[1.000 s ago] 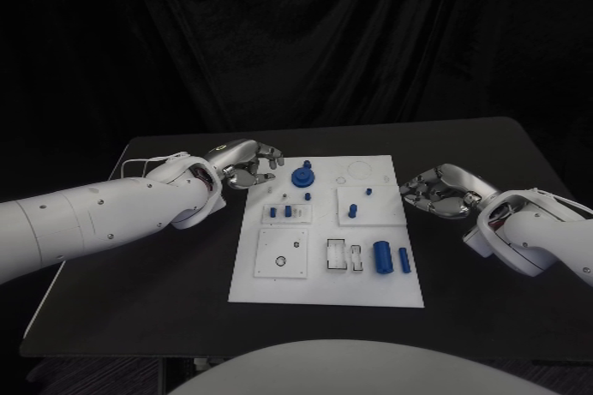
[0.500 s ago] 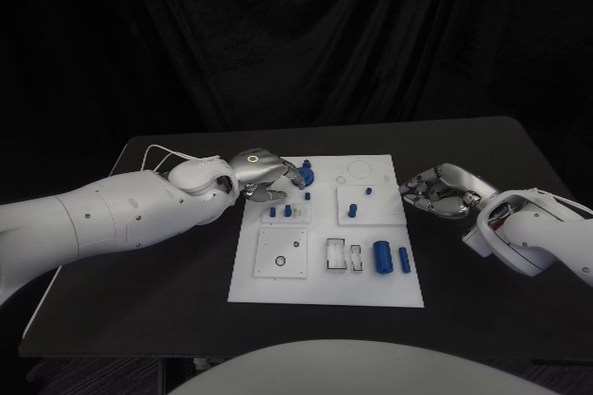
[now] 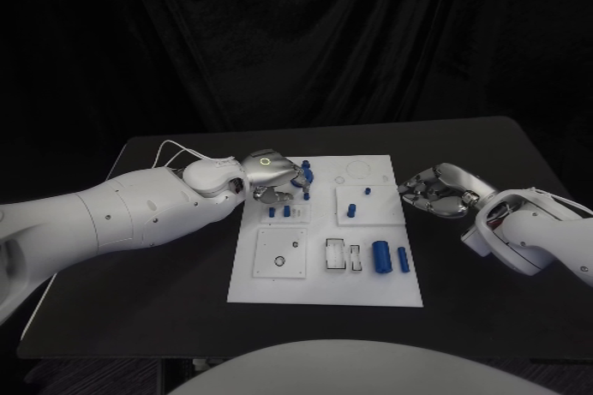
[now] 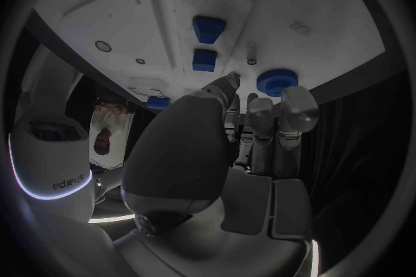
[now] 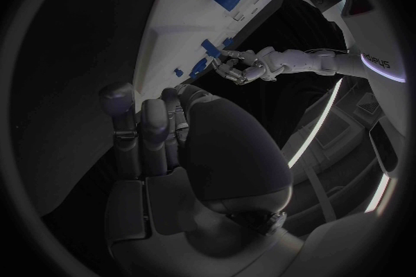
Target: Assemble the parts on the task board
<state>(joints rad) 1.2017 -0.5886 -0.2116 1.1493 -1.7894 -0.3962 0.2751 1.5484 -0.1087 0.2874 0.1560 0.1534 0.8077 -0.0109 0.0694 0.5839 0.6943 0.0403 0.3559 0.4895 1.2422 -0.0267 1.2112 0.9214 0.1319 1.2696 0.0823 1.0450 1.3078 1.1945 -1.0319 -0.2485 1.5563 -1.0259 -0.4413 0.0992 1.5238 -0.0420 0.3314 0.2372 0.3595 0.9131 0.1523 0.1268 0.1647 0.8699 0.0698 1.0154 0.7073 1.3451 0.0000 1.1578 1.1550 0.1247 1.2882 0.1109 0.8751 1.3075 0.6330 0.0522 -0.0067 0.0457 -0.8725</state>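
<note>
Looks like early days. The white rectangular task board (image 3: 325, 279) sits mid-frame, with the two blue cylinders (image 3: 391, 257) lying loose at its lower right, not yet placed. The left hand (image 3: 274, 176), upper left, hovers by the round blue knob (image 3: 304, 177), fingers spread, apparently empty. The right hand (image 3: 433, 191) idles curled at the board's right edge, holding nothing.

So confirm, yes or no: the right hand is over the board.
No: in the head view the right hand sits over the black table, just off the board's right edge.
</note>
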